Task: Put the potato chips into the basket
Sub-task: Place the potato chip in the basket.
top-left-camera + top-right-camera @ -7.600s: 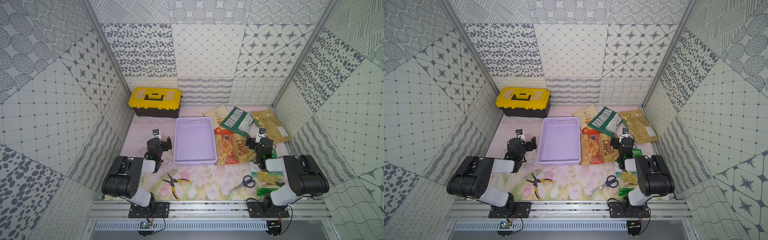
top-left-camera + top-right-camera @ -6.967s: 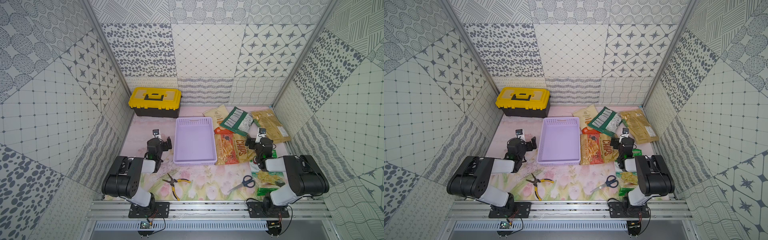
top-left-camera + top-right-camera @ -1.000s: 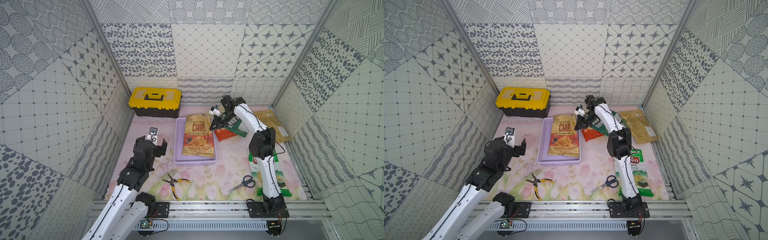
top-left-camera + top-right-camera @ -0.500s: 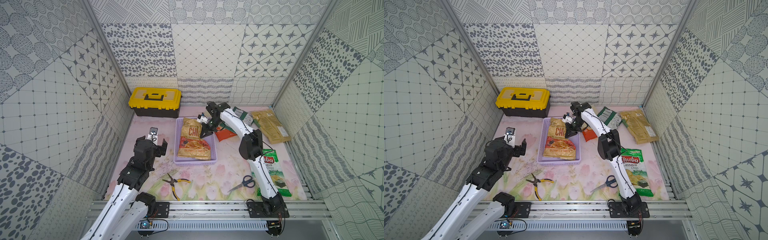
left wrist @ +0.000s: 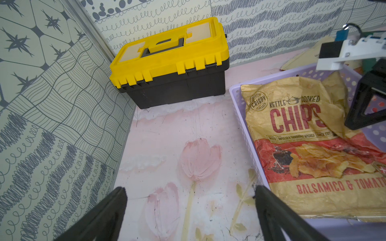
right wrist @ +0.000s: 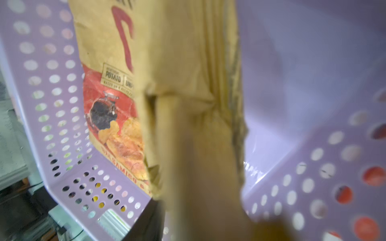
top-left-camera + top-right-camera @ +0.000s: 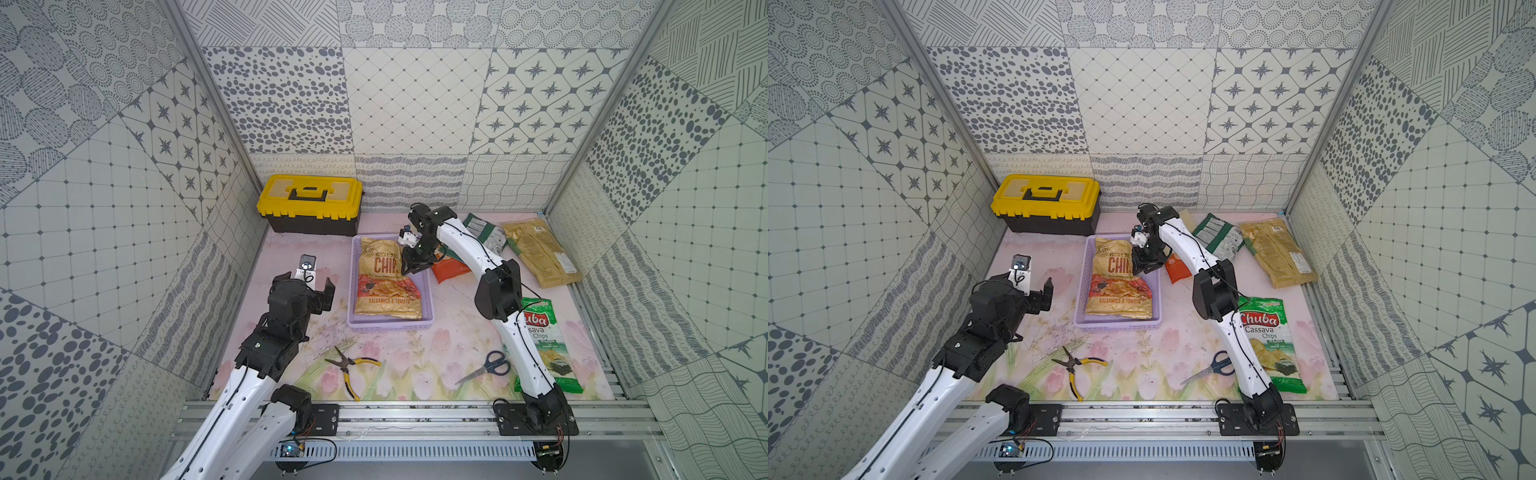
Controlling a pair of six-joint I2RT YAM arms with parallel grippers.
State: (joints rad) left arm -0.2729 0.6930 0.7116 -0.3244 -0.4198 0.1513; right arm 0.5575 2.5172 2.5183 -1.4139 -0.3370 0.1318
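**Operator:** Where was the gold-red CHIPS bag [image 7: 386, 286]?

**Spotter:** It lay flat in the basket [image 7: 390, 325], printed side up, covering most of the floor. Its far right corner was crumpled and lifted up toward your right end effector [image 7: 413, 264].

**Operator:** Was that end effector gripping it?

**Spotter:** You could not have told. It hung right at the crumpled corner, over the far right part of the basket. In the right wrist view the bag's fold rose blurred straight before the lens and hid how the jaws stood.

**Operator:** And the left side?

**Spotter:** Your left end effector [image 5: 190, 217] hovered over the bare tabletop [image 7: 299, 257], to the left of the basket. Its fingers [image 5: 277, 215] were spread wide with nothing between them. The yellow-and-black toolbox [image 7: 309, 203] stood beyond it at the far wall.

**Operator:** The other bags?

**Spotter:** All were outside the basket.
- The orange bag [image 7: 1177, 266] lay just right of the basket, partly behind your right arm.
- The dark green bag [image 7: 1219, 239] and the tan-gold bag [image 7: 540, 249] lay side by side at the far right.
- The Chuba bag [image 7: 1266, 345] lay near the front right, beside the scissors [image 7: 490, 365].
- The pliers [image 7: 351, 370] lay in front of the basket.
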